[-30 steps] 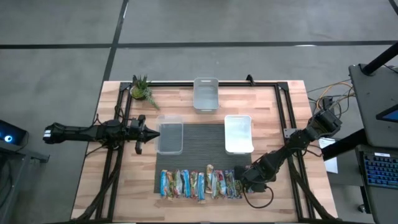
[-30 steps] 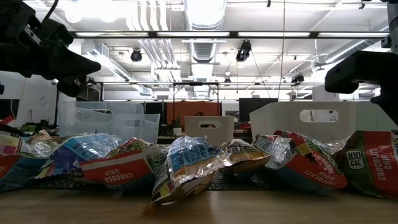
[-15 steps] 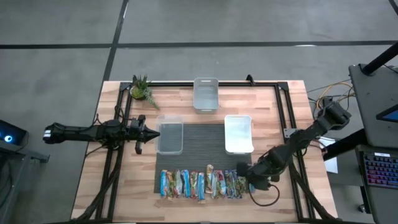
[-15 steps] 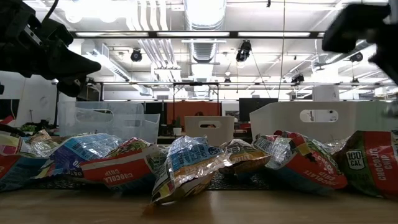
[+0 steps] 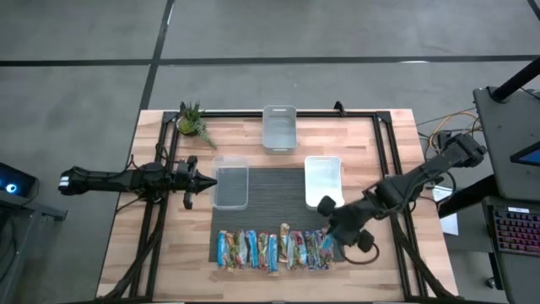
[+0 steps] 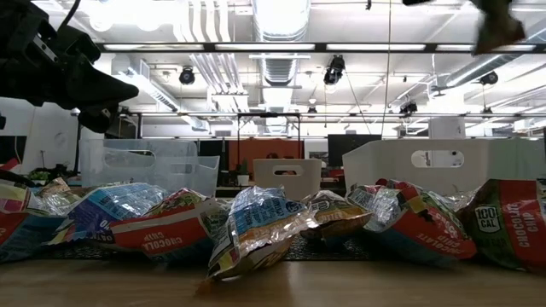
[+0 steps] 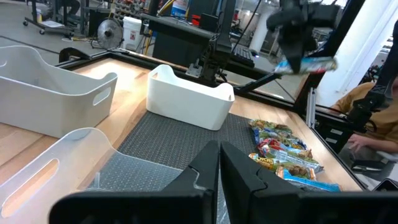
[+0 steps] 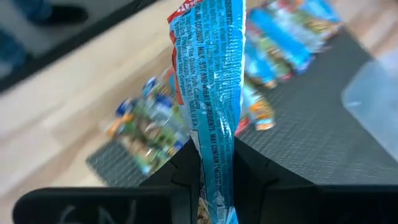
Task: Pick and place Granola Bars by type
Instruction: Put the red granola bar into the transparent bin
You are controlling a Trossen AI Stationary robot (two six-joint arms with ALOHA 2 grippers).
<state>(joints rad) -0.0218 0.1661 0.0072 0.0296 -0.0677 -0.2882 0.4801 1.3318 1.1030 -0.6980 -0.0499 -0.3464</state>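
The right tool [image 8: 214, 163] pinches a blue bar [image 8: 213, 93] by its end, lifted above the right end of the row of bars [image 5: 274, 250] on the table [image 5: 152, 245]. The left tool [image 5: 205, 178] hangs beside the clear bin [image 5: 230, 186], fingers pressed together.

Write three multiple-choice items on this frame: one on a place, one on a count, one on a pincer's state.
1. Where is the right pincer?
A. Over the potted plant
B. By the right end of the bar row, near the white bin
C. Off the table

2. How many bins are on the table?
A. Three
B. One
C. Five

3. What does the right pincer hold?
A. Nothing
B. A bin
C. A blue-wrapped granola bar

Key: B, the high view places it beside the white bin; A, three bins show from above; C, the right wrist view shows the blue-wrapped granola bar clamped between its fingers.
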